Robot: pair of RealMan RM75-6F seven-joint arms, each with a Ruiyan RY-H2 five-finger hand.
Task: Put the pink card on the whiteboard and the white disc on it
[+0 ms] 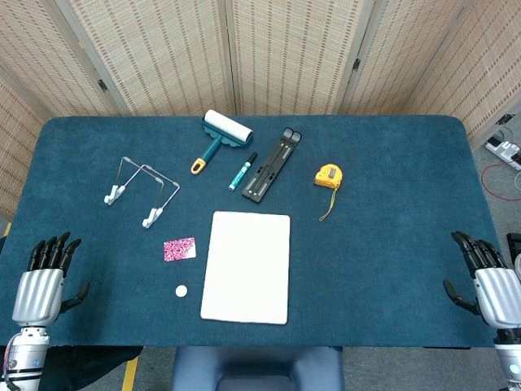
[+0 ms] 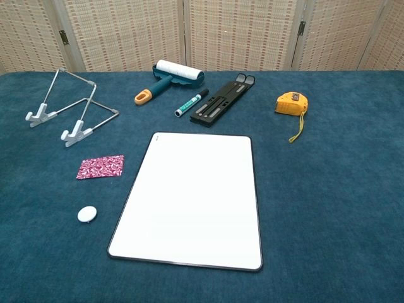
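The pink patterned card (image 1: 179,248) (image 2: 100,167) lies flat on the blue table just left of the whiteboard (image 1: 247,266) (image 2: 192,199). The small white disc (image 1: 181,290) (image 2: 87,214) sits in front of the card, also left of the board. The whiteboard's surface is bare. My left hand (image 1: 45,277) hovers at the table's near left edge, fingers apart and holding nothing. My right hand (image 1: 487,278) is at the near right edge, likewise empty with fingers spread. Neither hand shows in the chest view.
Behind the board lie a wire stand (image 1: 140,191) (image 2: 66,113), a lint roller (image 1: 220,137) (image 2: 170,79), a green marker (image 1: 242,172) (image 2: 190,103), a black folding holder (image 1: 272,164) (image 2: 224,100) and a yellow tape measure (image 1: 328,177) (image 2: 290,104). Folding screens close off the back.
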